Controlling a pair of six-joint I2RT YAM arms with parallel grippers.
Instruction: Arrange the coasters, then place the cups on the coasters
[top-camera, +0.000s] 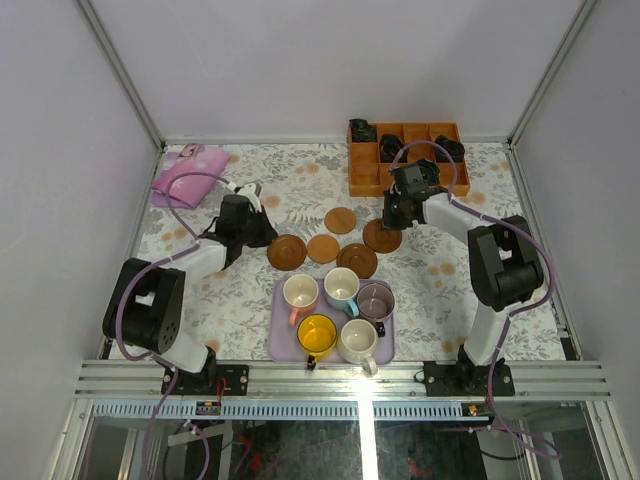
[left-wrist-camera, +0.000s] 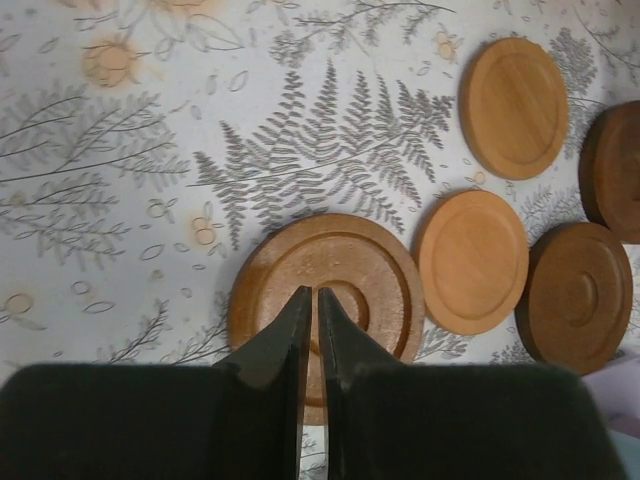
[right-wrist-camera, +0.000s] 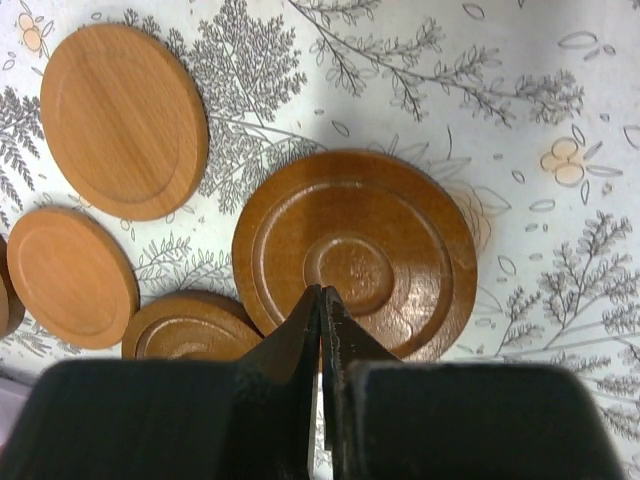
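Observation:
Five brown coasters lie in a cluster at mid-table. My left gripper (top-camera: 268, 240) is shut, its tips (left-wrist-camera: 311, 296) over the ringed dark coaster (left-wrist-camera: 300, 250) at the cluster's left end (top-camera: 290, 254); nothing sits between the fingers. My right gripper (top-camera: 388, 226) is also shut, its tips (right-wrist-camera: 322, 292) over the dark ringed coaster (right-wrist-camera: 400, 230) at the right end (top-camera: 378, 240). Between them lie two light coasters (top-camera: 322, 248) (top-camera: 341, 220) and another dark one (top-camera: 357, 260). The cups stand on the lavender tray (top-camera: 283, 345): cream with pink handle (top-camera: 300, 293), light blue (top-camera: 341, 287), purple (top-camera: 375, 299), yellow (top-camera: 317, 335), cream-white (top-camera: 358, 340).
An orange-brown compartment box (top-camera: 362, 172) holding black items stands at the back right, just behind the right gripper. A pink cloth (top-camera: 190, 172) lies at the back left. The table has a leaf-patterned cover and walls on three sides.

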